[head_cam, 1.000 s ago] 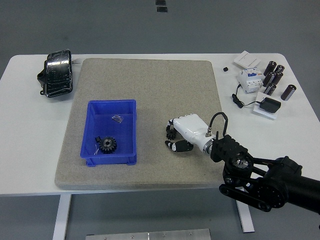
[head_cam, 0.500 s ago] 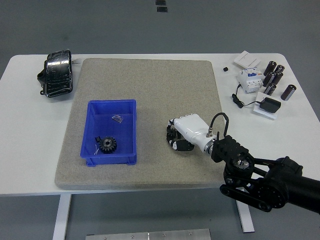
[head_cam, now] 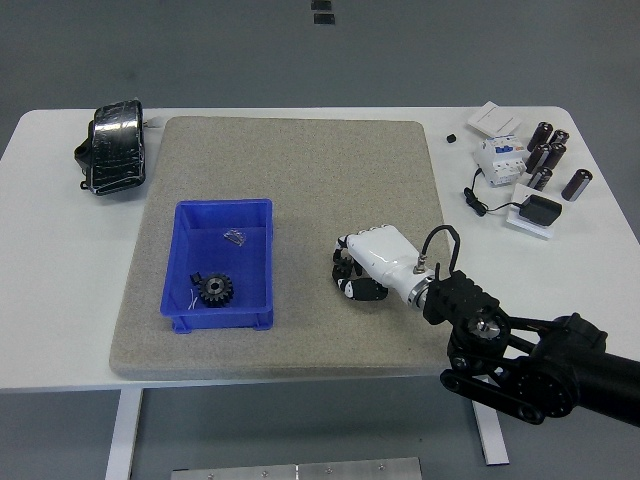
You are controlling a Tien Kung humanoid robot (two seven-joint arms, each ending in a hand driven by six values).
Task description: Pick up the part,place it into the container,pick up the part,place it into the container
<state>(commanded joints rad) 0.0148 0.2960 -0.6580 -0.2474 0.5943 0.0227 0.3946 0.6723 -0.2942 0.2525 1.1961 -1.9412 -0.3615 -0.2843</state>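
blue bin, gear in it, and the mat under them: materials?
Blue bin: looks like moulded plastic, uniform saturated colour, slight sheen. Gear: probably dark metal, black toothed rim, paler hub. Mat: seems felt or similar fabric, matte speckled grey-beige, no gloss.

The right hand (head_cam: 372,266) now sits with its fingers (head_cam: 345,282) curled tighter under the palm than a second ago, when they were looser and more spread on the mat (head_cam: 290,200). Whether they hold a part cannot be told.
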